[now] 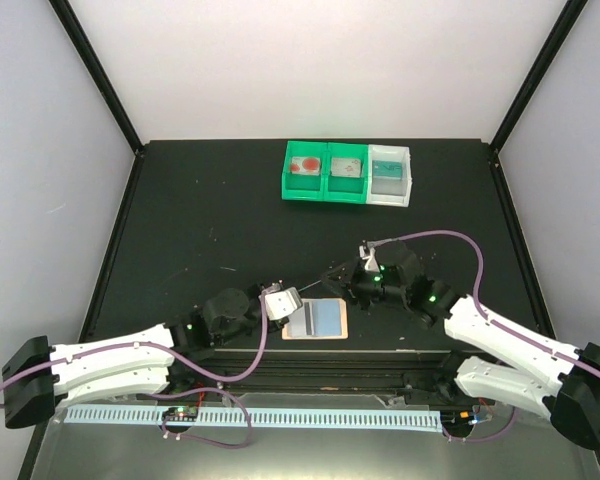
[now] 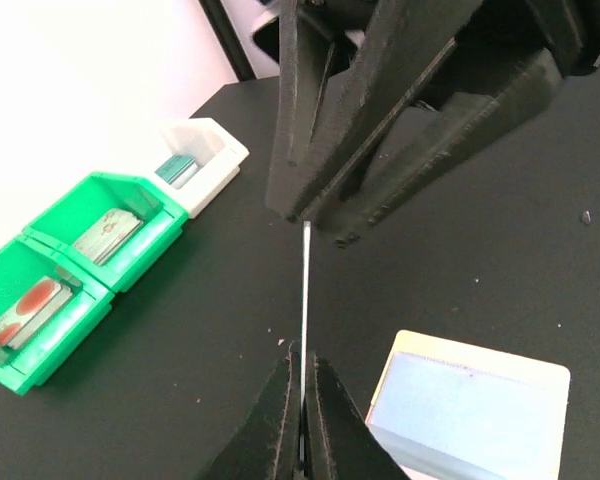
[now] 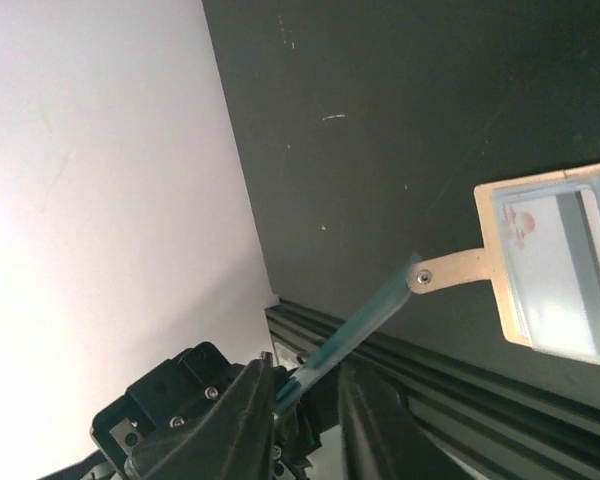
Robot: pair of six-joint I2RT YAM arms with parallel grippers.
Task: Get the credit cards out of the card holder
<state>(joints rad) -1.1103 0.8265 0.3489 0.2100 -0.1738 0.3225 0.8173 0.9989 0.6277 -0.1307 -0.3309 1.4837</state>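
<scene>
The card holder (image 1: 316, 320) lies open and flat near the table's front edge, tan with blue-grey panels. One credit card with a dark stripe (image 1: 307, 318) sits in it. It also shows in the left wrist view (image 2: 470, 410) and in the right wrist view (image 3: 555, 265), side tab out. My left gripper (image 2: 303, 355) is shut on a thin teal credit card (image 2: 305, 290), held upright and seen edge-on, just behind the holder (image 1: 280, 303). My right gripper (image 3: 310, 375) is open. Its fingers straddle the far end of that same card (image 3: 355, 325).
Two joined green bins (image 1: 325, 172) and a white bin (image 1: 390, 175), each with cards inside, stand at the back centre. They are at the left in the left wrist view (image 2: 70, 270). A black rail (image 3: 460, 400) runs along the table's front edge.
</scene>
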